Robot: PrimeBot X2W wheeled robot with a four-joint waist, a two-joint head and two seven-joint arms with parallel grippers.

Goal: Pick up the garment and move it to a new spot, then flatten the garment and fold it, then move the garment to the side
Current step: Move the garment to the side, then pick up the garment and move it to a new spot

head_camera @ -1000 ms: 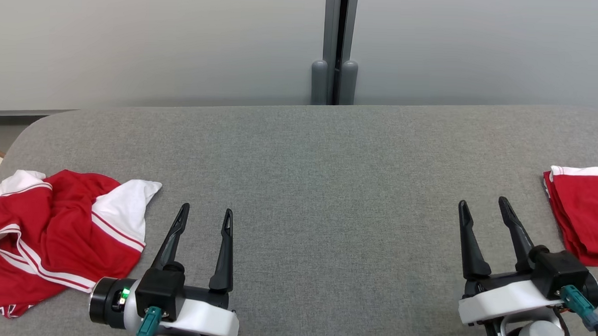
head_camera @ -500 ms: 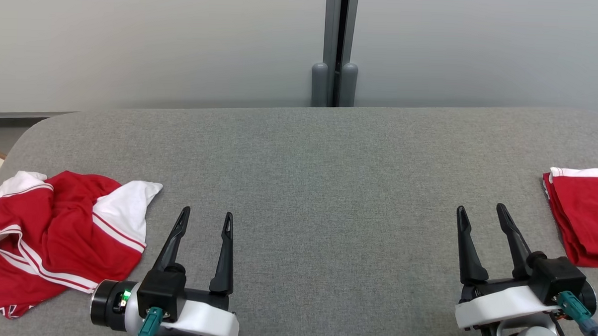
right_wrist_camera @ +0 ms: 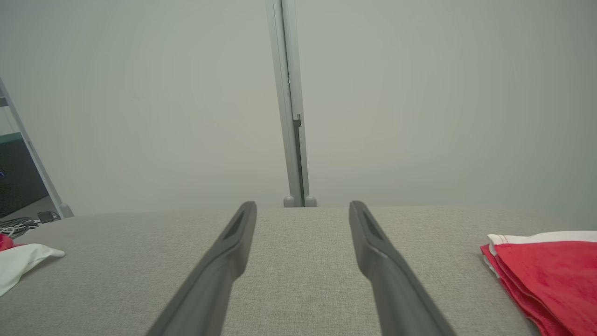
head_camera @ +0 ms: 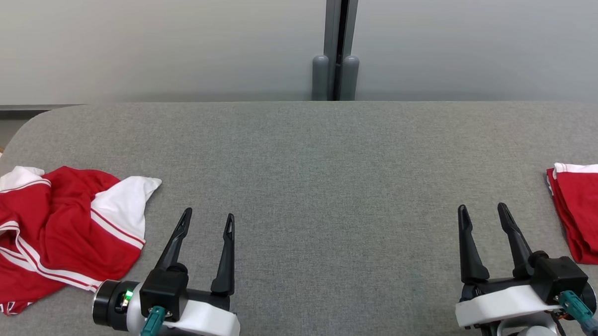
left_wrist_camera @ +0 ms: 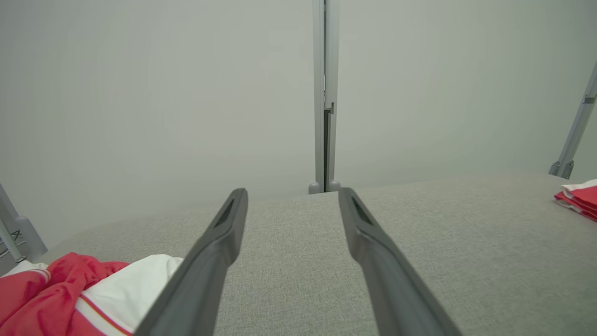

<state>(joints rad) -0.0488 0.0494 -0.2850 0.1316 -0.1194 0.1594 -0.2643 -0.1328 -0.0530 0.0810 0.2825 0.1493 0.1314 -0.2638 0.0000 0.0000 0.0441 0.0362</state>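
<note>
Judged the job barely begun. Found the garment (head_camera: 58,234) crumpled in red and white at the left end of the table (head_camera: 328,189), not yet picked up, not yet carried to a fresh spot, not yet smoothed or folded; reckoned every step of the work left to do. Noted a folded pile (head_camera: 586,213) of like red cloth with a white edge at the far right of the table (perhaps a piece already dealt with, though could not tell that for sure). Saw the left gripper (head_camera: 209,214) spread wide with nothing in it, held over bare grey table just to the right of the garment, near its white flap but not touching it, and pointing away toward the wall (head_camera: 134,43). Saw the right gripper (head_camera: 481,208) likewise spread wide and empty, well apart from the garment, near the folded pile and to its left without touching. From the left wrist, caught the garment at the lower left corner, beside that gripper's left finger rather than between the two. Took the nearer left gripper as the likelier one to reach across and take hold first.
</note>
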